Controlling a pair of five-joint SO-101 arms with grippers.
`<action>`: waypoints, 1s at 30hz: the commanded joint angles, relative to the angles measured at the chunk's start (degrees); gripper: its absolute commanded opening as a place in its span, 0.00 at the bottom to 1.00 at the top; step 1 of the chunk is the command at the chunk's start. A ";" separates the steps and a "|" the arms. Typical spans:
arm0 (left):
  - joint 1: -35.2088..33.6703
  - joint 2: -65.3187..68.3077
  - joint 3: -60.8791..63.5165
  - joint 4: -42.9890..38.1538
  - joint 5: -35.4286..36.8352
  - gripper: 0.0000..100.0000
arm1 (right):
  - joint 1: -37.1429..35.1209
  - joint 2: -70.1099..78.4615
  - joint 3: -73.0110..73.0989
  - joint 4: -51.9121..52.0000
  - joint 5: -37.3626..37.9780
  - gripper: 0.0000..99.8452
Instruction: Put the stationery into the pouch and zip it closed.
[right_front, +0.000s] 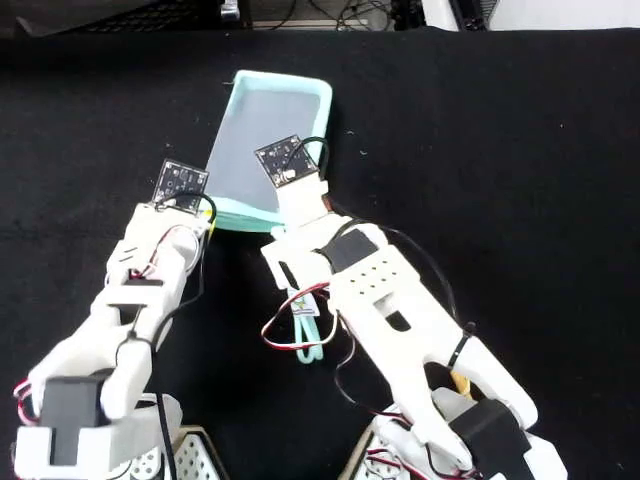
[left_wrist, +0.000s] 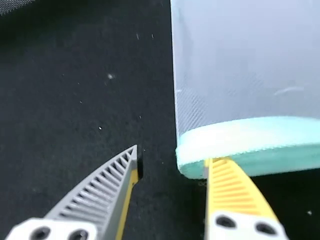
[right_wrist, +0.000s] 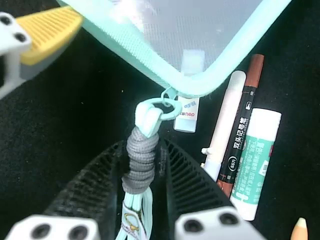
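The right pincer (right_wrist: 142, 150) was clamped shut on the cord (right_wrist: 141, 167) hanging from the ring (right_wrist: 167, 107) of the pouch (right_wrist: 200, 35), which lay just ahead of its tips. A pen (right_wrist: 223, 120), marker (right_wrist: 245, 115) and glue stick (right_wrist: 256, 160) lay beside it, outside the pouch. The left pincer (left_wrist: 176, 160) stood partly open and held nothing, its yellow finger (left_wrist: 227, 182) against the pouch's edge.

My left arm (right_front: 130, 300) and right arm (right_front: 390, 300) extend forward, side by side.
Left gripper (left_wrist: 175, 155) fingers (left_wrist: 105, 190) spread apart; right gripper (right_wrist: 142, 145) pinched on a cord (right_wrist: 141, 165).
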 joint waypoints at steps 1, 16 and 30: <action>-0.48 5.54 -5.32 -0.97 0.44 0.22 | 0.18 -2.59 -2.24 -0.44 0.35 0.01; -2.95 15.30 -15.16 -1.05 0.26 0.13 | 0.18 -2.59 -2.24 -0.44 0.53 0.01; -7.96 0.70 -19.12 14.59 4.22 0.03 | 0.26 -2.59 -16.04 10.73 8.97 0.01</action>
